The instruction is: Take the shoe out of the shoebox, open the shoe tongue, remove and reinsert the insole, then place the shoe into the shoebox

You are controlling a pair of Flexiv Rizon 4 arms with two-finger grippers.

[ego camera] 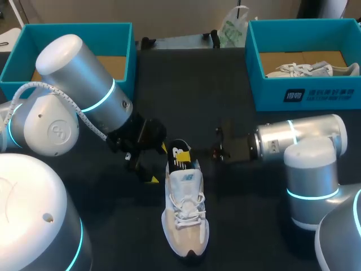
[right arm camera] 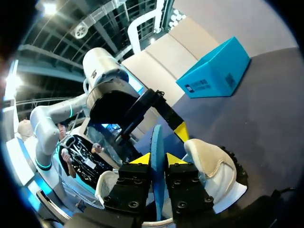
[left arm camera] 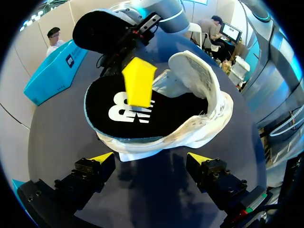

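The white and beige shoe (ego camera: 184, 217) lies nearest on the dark table (ego camera: 242, 226), sole down, laces up, toe towards the robot. At its heel end the black insole (left arm camera: 137, 114) stands partly out of the shoe's opening. The insole carries a white logo, and one yellow fingertip (left arm camera: 138, 81) of the other arm presses against it.

The right gripper (right arm camera: 157, 159) is clamped on the insole's edge, one finger on each face. The left gripper (left arm camera: 151, 157) is released. Its fingers are spread wide and touch nothing, just short of the shoe's heel.

Farther off, two teal shoeboxes sit open at the table's back corners. The left shoebox (ego camera: 73, 26) shows a strip of brown floor, and the left arm (ego camera: 79, 79) hides the rest of its inside. The right shoebox (ego camera: 316, 93) holds a second white shoe (ego camera: 307, 69) lying on its side. Its front wall bears a white mark and a line of print too small to make out.
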